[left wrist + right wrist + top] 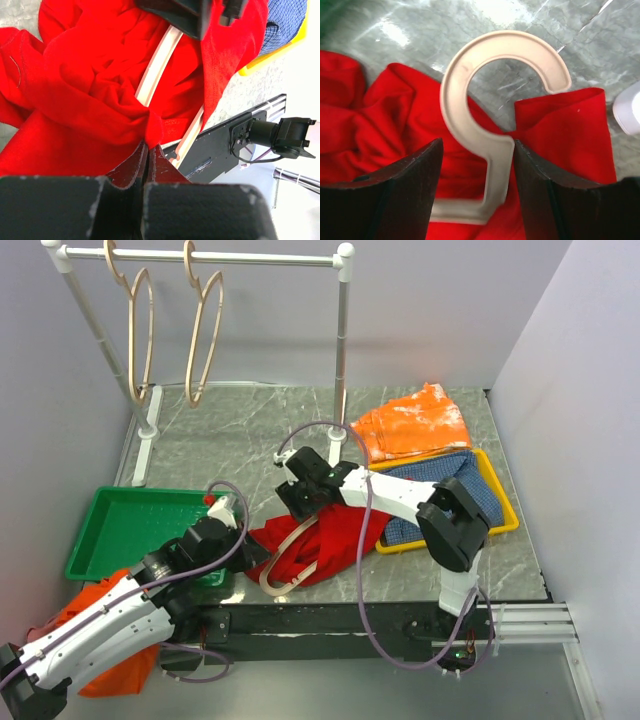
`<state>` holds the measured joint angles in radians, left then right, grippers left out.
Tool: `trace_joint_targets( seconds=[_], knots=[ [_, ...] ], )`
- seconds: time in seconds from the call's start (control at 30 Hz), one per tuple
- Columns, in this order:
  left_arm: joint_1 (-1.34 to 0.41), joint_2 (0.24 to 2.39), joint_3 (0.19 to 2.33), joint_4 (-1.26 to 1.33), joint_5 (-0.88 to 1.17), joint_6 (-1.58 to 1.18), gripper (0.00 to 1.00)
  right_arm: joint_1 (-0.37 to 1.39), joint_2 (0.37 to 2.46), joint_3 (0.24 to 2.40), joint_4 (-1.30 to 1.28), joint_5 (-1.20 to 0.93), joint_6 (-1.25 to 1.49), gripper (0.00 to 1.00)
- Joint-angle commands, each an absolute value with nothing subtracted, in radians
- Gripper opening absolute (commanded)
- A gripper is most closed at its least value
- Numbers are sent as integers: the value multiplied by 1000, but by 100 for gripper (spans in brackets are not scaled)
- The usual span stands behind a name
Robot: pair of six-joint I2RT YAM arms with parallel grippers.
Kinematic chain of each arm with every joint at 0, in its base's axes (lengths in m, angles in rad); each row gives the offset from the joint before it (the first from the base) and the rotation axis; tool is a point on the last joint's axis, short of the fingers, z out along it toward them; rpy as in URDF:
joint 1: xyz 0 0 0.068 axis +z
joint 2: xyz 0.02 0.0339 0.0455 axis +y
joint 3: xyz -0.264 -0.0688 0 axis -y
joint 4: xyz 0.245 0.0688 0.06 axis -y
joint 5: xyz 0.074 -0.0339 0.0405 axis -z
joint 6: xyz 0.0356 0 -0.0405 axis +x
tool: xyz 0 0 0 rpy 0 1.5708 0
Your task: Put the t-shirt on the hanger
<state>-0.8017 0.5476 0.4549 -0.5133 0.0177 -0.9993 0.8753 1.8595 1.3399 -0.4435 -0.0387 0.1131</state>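
Observation:
The red t-shirt (340,535) lies crumpled on the marble table in front of the arms. The pale wooden hanger (270,573) lies in its folds, with one bar partly under the fabric (161,62). My left gripper (148,148) is shut, pinching a fold of the t-shirt (90,75) at its left edge (258,552). My right gripper (477,150) hangs over the hanger's rounded hook (470,70), jaws open on either side of the neck. The neck sits close against the right finger (545,180). In the top view the right gripper (300,502) is over the shirt's upper edge.
A white rack (340,340) at the back carries two more wooden hangers (140,335) (205,335). Its foot (630,112) is close to my right gripper. A green tray (110,530) stands at left. An orange garment (415,420) and a yellow tray (503,525) holding blue cloth (440,490) are at right.

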Motion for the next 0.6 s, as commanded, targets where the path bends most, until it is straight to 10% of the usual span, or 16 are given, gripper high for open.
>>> trace_joint_targets(
  seconds=[0.0, 0.2, 0.27, 0.57],
  knots=[
    [-801, 548, 511, -474, 6, -992, 1, 845, 1881, 1402, -449, -48, 98, 65],
    [-801, 540, 522, -483, 3, -992, 1, 833, 1865, 1358, -430, -133, 109, 46],
    [-802, 535, 529, -485, 3, -996, 1, 833, 1850, 1325, -411, -118, 130, 3],
    [-801, 511, 646, -575, -64, -991, 1, 836, 1608, 1243, -342, 277, 208, 0]
  ],
)
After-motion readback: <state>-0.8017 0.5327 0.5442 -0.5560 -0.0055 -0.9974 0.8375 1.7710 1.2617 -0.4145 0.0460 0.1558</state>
